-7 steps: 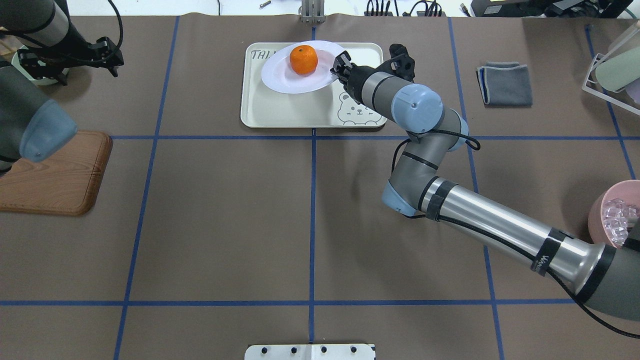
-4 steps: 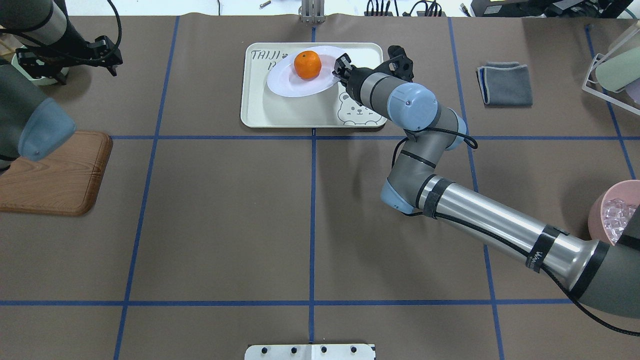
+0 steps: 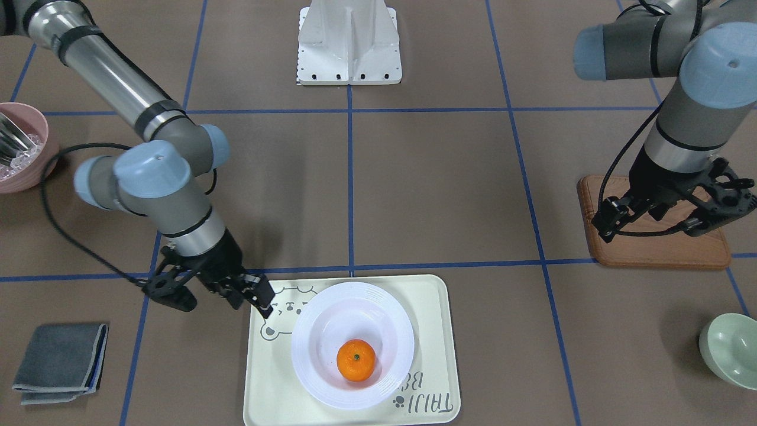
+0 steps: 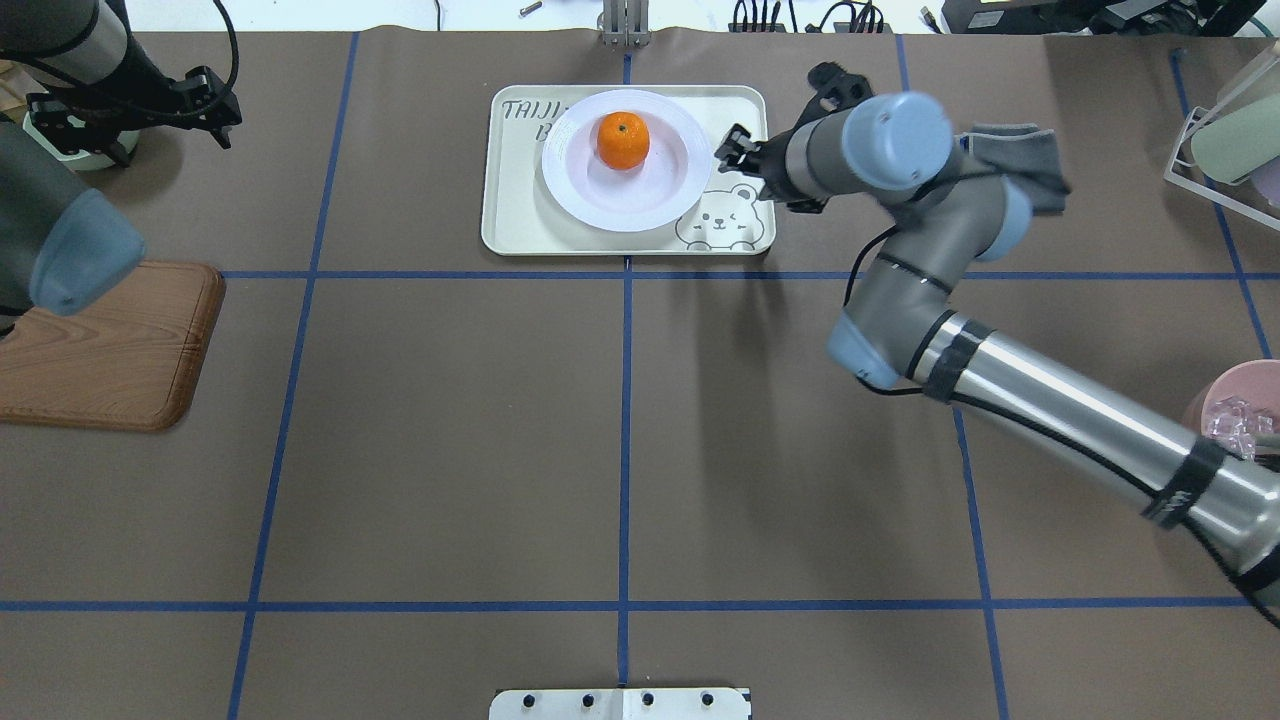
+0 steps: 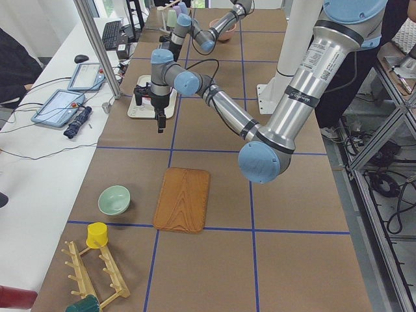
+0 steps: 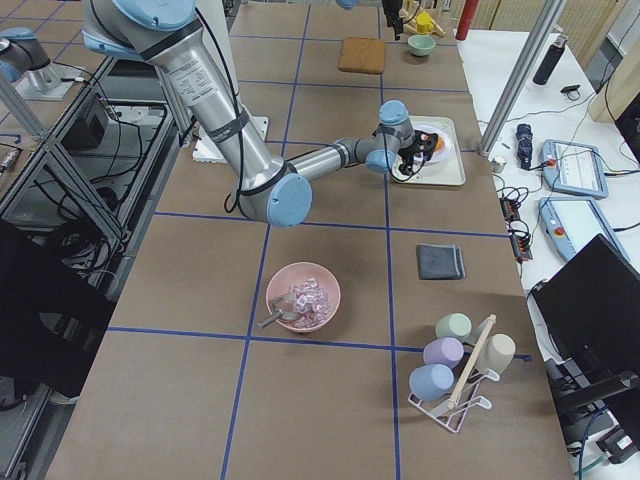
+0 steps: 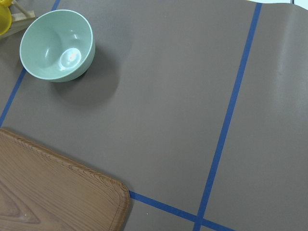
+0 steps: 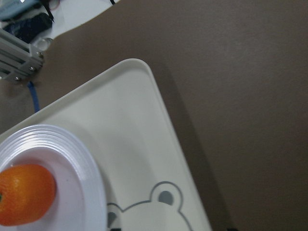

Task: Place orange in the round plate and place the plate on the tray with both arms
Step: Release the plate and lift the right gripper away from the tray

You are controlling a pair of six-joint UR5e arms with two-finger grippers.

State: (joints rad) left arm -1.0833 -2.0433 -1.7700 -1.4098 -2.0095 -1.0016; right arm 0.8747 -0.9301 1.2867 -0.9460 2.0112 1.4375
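The orange (image 3: pixel 356 360) (image 4: pixel 622 140) (image 8: pixel 24 195) lies in the white round plate (image 3: pixel 313 331) (image 4: pixel 650 205) (image 8: pixel 72 154). The plate rests flat on the cream tray (image 3: pixel 437 331) (image 4: pixel 520 220) (image 8: pixel 134 120), beside its bear drawing. My right gripper (image 3: pixel 264 305) (image 4: pixel 724 148) hovers open just off the plate's rim, above the tray's bear corner, and touches nothing. Far off on the table's left side, my left gripper (image 3: pixel 718 214) (image 4: pixel 215 105) hangs open and empty above the far edge of the wooden board (image 3: pixel 656 248).
A pale green bowl (image 3: pixel 730 349) (image 7: pixel 57 45) stands beyond the board (image 4: pixel 110 350). A folded grey cloth (image 3: pixel 59 361) lies right of the tray. A pink bowl of ice (image 3: pixel 23 148) (image 4: pixel 1225 420) sits near my right arm. A cup rack (image 4: pixel 1230 130) is at the far right.
The plate was tilted with my right gripper shut on its rim; it now lies flat on the tray. The right gripper has let go and drawn back to the right.
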